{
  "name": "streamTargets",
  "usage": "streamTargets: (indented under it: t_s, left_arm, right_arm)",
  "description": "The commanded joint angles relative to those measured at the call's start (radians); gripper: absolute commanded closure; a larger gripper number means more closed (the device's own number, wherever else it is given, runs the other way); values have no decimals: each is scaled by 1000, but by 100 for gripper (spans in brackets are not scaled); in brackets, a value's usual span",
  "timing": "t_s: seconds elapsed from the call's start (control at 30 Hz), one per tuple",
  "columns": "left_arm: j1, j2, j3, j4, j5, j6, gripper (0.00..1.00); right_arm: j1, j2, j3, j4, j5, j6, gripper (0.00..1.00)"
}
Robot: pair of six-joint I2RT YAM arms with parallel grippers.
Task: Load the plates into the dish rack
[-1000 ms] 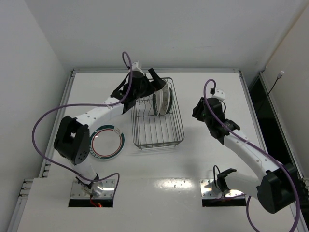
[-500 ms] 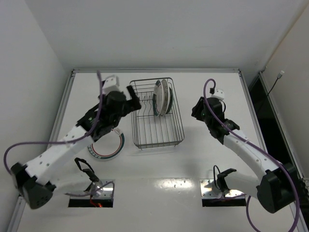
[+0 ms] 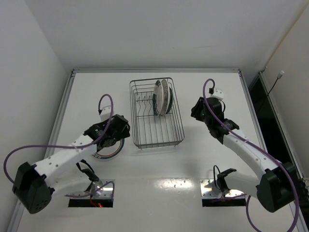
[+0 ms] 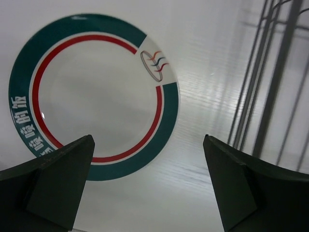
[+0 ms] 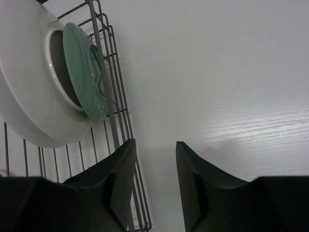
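From above, the dish rack point(image 3: 145, 135) sits mid-table point(image 3: 159, 169) with its long side running from the near edge towards the far wall. A tight group of plates point(image 3: 162, 96) stands on edge at its far right end, faces turned sideways across the rack. A green-banded plate point(image 3: 107, 152) lies flat on the table just left of the rack. A second ago the left arm reached over the rack's far end beside the standing plates. It has since swung back, and the left pincer point(image 3: 118, 131) now hangs over the flat plate. The right pincer point(image 3: 198, 108) has barely moved and hovers just right of the rack. From the left wrist, that pincer's jaws are spread wide and grip nothing. The green-banded plate point(image 4: 96, 96), with a red inner ring, lies face up below them, and the rack's wires point(image 4: 275, 82) rise at the right. From the right wrist, that pincer's jaws are partly open and hold nothing. They hang over bare table beside the rack's side wall point(image 5: 113, 111). Inside the rack a teal plate point(image 5: 84, 77) stands on edge nearest that wall, against a larger white plate point(image 5: 29, 96).
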Motion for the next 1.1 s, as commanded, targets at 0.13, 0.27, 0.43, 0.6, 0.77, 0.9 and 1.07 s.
streamTargets:
  t_s: [0.13, 0.27, 0.43, 0.6, 0.77, 0.9, 1.07]
  left_arm:
    - [45, 197, -8, 64, 62, 3, 6]
    - [103, 237, -28, 147, 149, 53, 6]
    - [176, 344, -28, 193, 229, 117, 5]
    - [197, 427, -15, 193, 229, 170, 9]
    - [234, 490, -25, 202, 229, 196, 11]
    - [269, 500, -25, 193, 229, 196, 12]
    - [280, 522, -15, 179, 185, 196, 32]
  right_arm:
    - [-3, 3, 7, 43, -5, 11, 65]
    - [-3, 3, 7, 43, -5, 2, 65]
    - [-3, -6, 7, 33, -5, 2, 65]
    - [-12, -6, 7, 33, -14, 2, 65]
    - [-32, -6, 7, 33, -25, 2, 65]
    - [-32, -6, 7, 33, -25, 2, 65]
    - [-32, -6, 7, 33, -25, 2, 65]
